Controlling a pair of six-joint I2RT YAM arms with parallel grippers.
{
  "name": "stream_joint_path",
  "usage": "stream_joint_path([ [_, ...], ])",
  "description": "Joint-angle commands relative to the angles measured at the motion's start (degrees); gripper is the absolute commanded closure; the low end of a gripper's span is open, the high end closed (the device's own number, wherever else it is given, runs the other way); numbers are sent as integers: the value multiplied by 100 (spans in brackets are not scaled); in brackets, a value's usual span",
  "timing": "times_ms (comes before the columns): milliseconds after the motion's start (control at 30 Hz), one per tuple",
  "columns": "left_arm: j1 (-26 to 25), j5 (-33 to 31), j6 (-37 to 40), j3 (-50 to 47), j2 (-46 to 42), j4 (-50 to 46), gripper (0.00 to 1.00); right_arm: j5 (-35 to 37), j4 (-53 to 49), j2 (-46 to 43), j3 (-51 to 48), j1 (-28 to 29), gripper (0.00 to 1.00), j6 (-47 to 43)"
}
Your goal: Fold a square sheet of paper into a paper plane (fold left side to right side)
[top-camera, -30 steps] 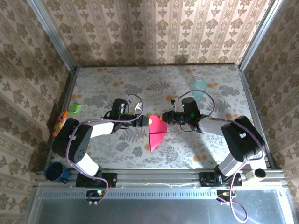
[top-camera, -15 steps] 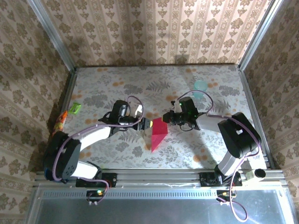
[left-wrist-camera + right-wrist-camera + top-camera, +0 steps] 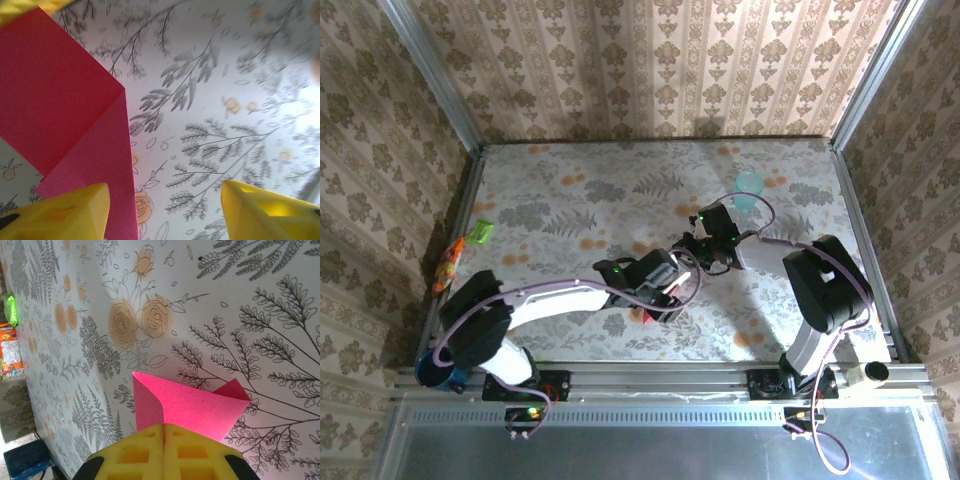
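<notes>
A: Left gripper [image 3: 164, 192]?
B: Jaws wide apart, nothing between them. It hangs low over the floral tablecloth [image 3: 225, 100], mid-table. One yellow finger [image 3: 65, 215] overlaps the edge of the sheet of paper [image 3: 60, 110]. Can't tell if it's touching.
A: Paper where?
B: Table centre, between the two arms, mostly under the left arm from above. Magenta-red, folded, with one flap lying over the layer below.
A: Right gripper [image 3: 164, 430]?
B: Clamped tight on one end of the paper, pads together. A crease runs straight into the seam between the pads.
A: Anything else?
B: Teal cup [image 3: 748, 185] behind the right gripper, apart from it. Green packet [image 3: 480, 232] and orange packet [image 3: 447, 262] at the left table edge.
</notes>
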Motion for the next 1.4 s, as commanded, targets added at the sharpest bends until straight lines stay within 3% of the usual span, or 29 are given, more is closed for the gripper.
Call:
stream_joint_path([
  [0, -181, -1048, -94, 358, 371, -867, 39, 112, -229, 107, 147, 16, 100, 173],
  [367, -271, -1311, -374, 522, 945, -1015, 42, 31, -22, 231, 97, 16, 100, 347],
  [1367, -315, -1371, -571, 309, 1040, -829, 86, 94, -38, 390, 127, 1, 100, 331],
])
